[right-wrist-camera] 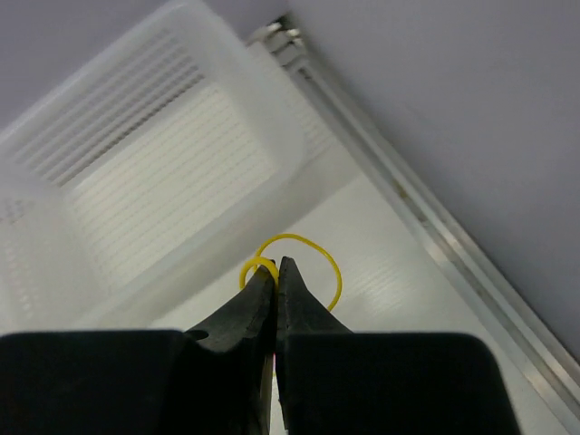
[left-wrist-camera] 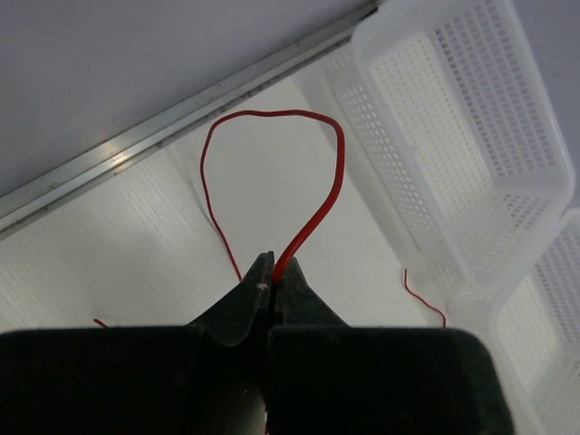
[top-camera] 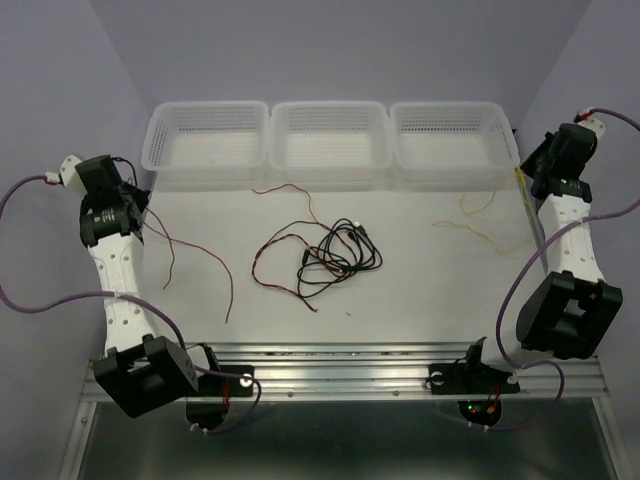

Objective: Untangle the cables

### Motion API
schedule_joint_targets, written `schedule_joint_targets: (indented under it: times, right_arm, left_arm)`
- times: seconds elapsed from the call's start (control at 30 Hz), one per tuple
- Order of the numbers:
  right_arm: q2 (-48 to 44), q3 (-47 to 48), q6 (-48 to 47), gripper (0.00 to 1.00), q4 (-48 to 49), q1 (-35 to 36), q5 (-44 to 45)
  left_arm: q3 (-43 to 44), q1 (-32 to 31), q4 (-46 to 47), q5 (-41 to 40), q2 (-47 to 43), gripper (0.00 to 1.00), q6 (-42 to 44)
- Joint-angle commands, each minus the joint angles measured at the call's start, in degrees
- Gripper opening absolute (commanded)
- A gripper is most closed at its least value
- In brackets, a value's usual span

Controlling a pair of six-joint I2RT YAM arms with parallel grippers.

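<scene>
While the red cable (left-wrist-camera: 319, 213) is pinched in the shut left gripper (left-wrist-camera: 272, 272) and the yellow cable (right-wrist-camera: 313, 249) in the shut right gripper (right-wrist-camera: 276, 270), the black cable (top-camera: 345, 255) is seen heaped in loops at the middle of the table (top-camera: 420, 300), between both arms and judged slightly nearer the left one

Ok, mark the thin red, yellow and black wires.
thin red wire (left-wrist-camera: 272, 111): left wrist view, top of loop.
thin yellow wire (right-wrist-camera: 299, 236): right wrist view, top of loop.
thin black wire (top-camera: 340, 255): top external view, middle of coil.
</scene>
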Motion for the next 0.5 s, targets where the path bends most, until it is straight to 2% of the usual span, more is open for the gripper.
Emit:
schedule_joint_targets:
  times: [0.0,0.1,0.2,0.3,0.33,0.47]
  right_arm:
    - [-4.44,2.60,-3.77,0.01,5.91,6.20,-13.21]
    - [-5.58,3.57,-1.66,0.01,8.63,7.34,-18.67]
    - [-4.97,7.78,0.10,0.01,10.74,9.19,-20.17]
    - [-4.00,11.21,3.79,0.01,15.99,9.19,-24.74]
    - [-2.61,12.44,4.49,0.01,18.81,9.19,-27.28]
    - [3.11,21.57,9.75,0.01,24.36,10.42,-28.97]
  left_arm:
    - [0.78,-10.43,3.88,0.24,-1.21,0.00,0.70]
    - [-0.09,-16.33,6.94,1.56,-0.86,0.00,0.44]
    - [-0.80,-21.43,8.53,1.39,0.37,0.00,0.70]
    - [-2.55,-24.53,11.52,2.35,1.60,0.00,1.06]
    - [-3.52,-27.23,12.14,3.40,2.21,0.00,1.32]
    - [-4.49,-30.59,13.98,3.59,4.06,0.00,1.50]
